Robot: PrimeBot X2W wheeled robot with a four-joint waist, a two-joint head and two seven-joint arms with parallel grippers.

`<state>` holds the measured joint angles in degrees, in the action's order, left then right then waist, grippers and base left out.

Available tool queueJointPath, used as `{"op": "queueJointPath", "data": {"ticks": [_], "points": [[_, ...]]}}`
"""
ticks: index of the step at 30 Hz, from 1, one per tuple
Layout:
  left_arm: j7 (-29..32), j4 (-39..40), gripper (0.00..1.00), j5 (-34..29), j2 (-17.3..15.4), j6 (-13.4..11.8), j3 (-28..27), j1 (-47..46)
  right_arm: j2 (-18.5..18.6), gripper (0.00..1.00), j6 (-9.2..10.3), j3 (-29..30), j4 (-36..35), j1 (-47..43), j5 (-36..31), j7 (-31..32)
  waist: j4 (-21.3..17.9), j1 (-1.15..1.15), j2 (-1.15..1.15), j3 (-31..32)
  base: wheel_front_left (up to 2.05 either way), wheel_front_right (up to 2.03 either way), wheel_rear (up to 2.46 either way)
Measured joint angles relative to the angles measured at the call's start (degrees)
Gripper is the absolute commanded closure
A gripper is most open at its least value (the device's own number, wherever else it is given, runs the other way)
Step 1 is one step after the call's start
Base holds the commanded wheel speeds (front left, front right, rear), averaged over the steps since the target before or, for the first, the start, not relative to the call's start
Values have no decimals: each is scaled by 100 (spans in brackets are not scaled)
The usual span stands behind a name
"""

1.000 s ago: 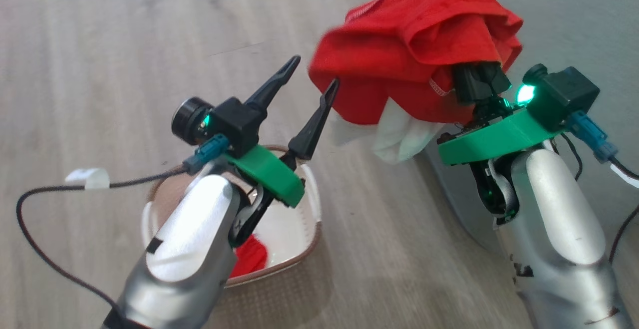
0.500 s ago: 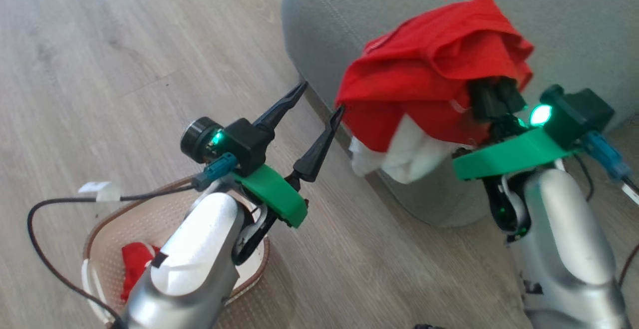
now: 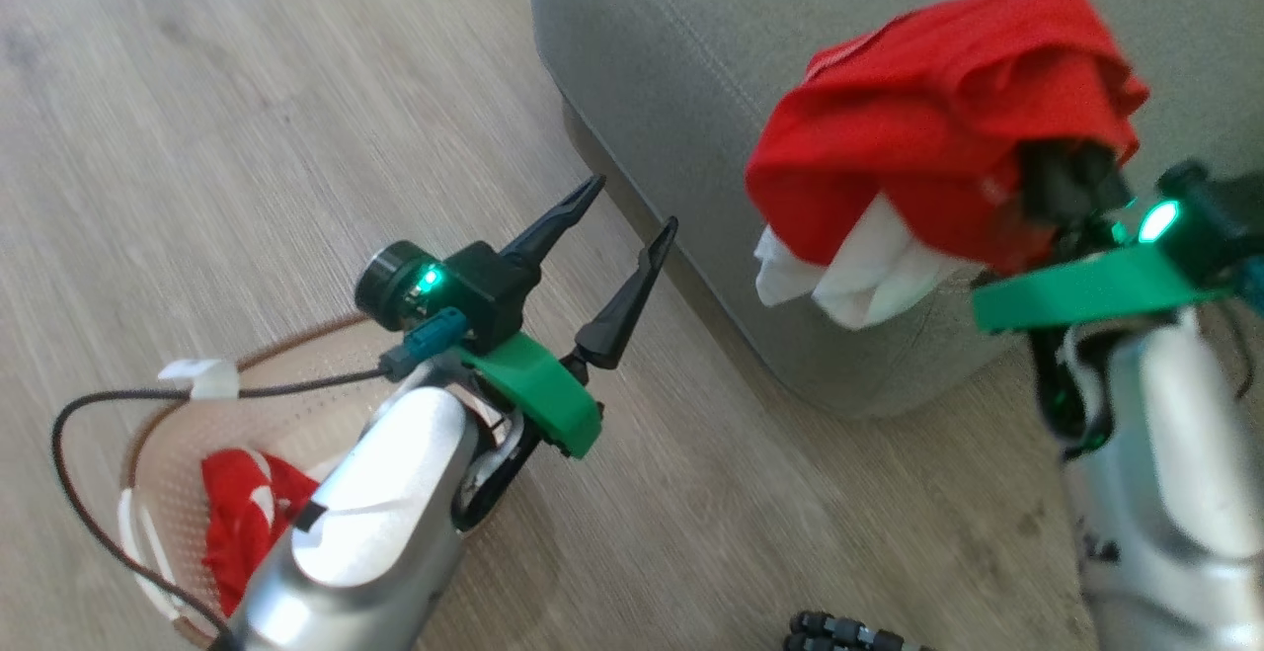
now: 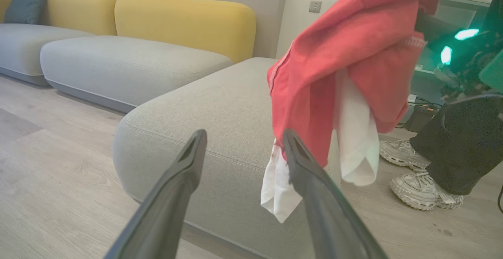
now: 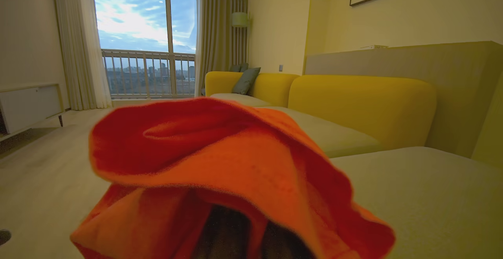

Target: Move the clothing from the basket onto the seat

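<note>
A bright red piece of clothing [image 3: 938, 118] with white parts hangs draped over my right gripper [image 3: 1057, 177], which is shut on it. It hangs in the air over the near corner of the grey-green seat [image 3: 691, 58]. In the right wrist view the red cloth [image 5: 216, 153] covers the fingers, with the seat [image 5: 424, 196] beyond. My left gripper [image 3: 632, 204] is open and holds nothing, above the floor between basket and seat. The basket [image 3: 163, 463] stands at the lower left with another red-and-white garment [image 3: 242, 513] inside. The left wrist view has the hanging garment [image 4: 346, 54] just past the fingers [image 4: 196, 160].
Wooden floor runs around the seat. A person's pale shoes [image 4: 420, 188] and dark trouser legs stand right of the seat. Yellow-backed sofa sections [image 4: 184, 23] lie behind. A black cable [image 3: 69, 463] loops from my left wrist over the basket.
The head view has swung, so the basket now sits further lower left. My right gripper has carried the red garment from the seat's edge to above its corner. The left gripper stays open.
</note>
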<state>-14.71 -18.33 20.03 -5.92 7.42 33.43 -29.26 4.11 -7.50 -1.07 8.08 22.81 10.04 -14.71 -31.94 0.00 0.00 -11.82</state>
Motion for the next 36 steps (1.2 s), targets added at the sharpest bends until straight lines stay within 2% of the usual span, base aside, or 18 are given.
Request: {"op": "queueJointPath", "data": {"ticks": [12, 19, 25, 29, 31, 36], "points": [[0, 276, 0, -55, -644, 0, 8, -161, 186, 100, 0, 713, 837, 1514, -125, 0, -47, 2, 0, -1027, 0, 0, 0], [0, 398, 0, -94, -982, 0, 91, -335, 334, 100, -1, 1414, 1444, 2573, -74, -1, -23, 2, 0, -1738, 0, 0, 0], [1, 412, 0, -82, -1158, 0, 375, -615, 739, 100, -1, 1883, 2053, 3448, -194, -1, 172, 2, 0, -2278, 0, 0, 0], [1, 447, 0, -34, -1288, 0, 415, -810, 1204, 100, -1, 2356, 2720, 4089, -456, -1, 463, 1, 0, -2605, 0, 0, 0], [1, 455, 0, -33, -1307, 0, 412, -828, 1291, 100, -1, 2491, 2850, 4209, -479, -1, 526, 1, 0, -2663, 0, 0, 0], [1, 514, 0, -33, -1410, 0, 434, -844, 1702, 100, -1, 3435, 3424, 4705, -545, 7, 847, 1, -1, -2918, 0, 0, 0]]}}
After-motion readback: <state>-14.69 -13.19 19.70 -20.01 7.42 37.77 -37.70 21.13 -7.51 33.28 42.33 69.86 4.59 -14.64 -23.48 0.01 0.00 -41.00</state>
